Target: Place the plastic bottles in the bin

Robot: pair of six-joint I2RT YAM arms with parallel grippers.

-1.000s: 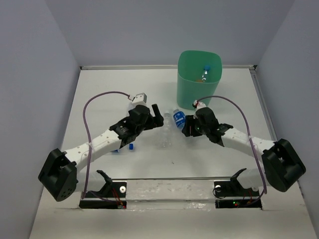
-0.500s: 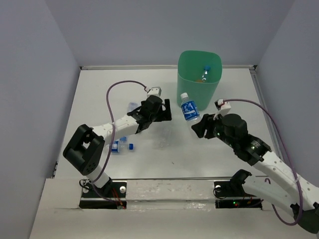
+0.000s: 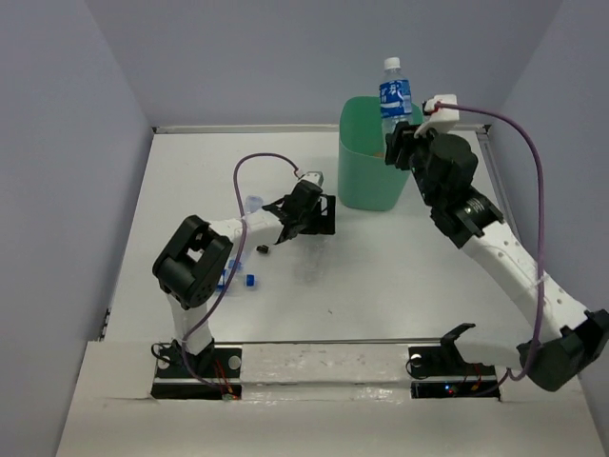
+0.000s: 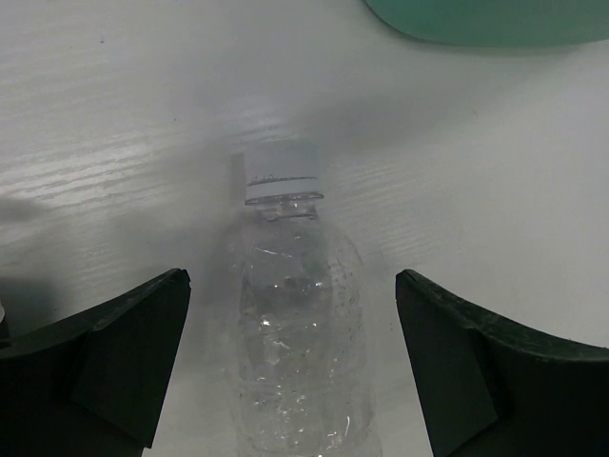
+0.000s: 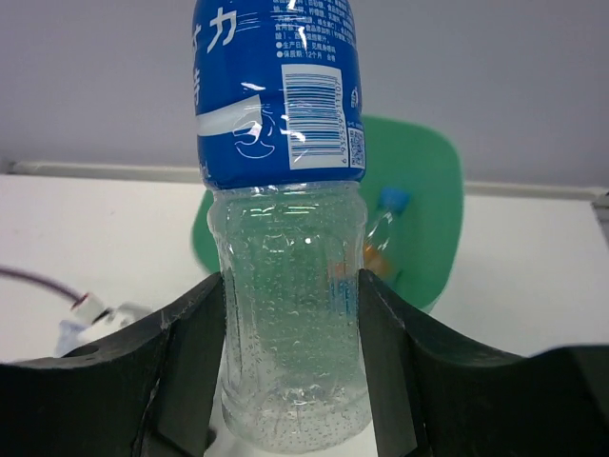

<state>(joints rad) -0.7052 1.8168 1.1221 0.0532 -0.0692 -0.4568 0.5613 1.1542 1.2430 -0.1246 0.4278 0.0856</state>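
Right gripper clenches a blue-labelled bottle upright above the green bin at far right, seemingly poised to drop it in. Left gripper, jaws spread, hovers over a clear bottle lying on the table, apparently lining up a grasp.

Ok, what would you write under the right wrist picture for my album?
Right gripper holding a blue-labelled bottle upright, the green bin behind it with another bottle inside.

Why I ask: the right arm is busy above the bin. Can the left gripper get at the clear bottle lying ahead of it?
Probably yes: the left gripper is open, its fingers either side of the clear white-capped bottle lying on the table, with nothing between them and it.
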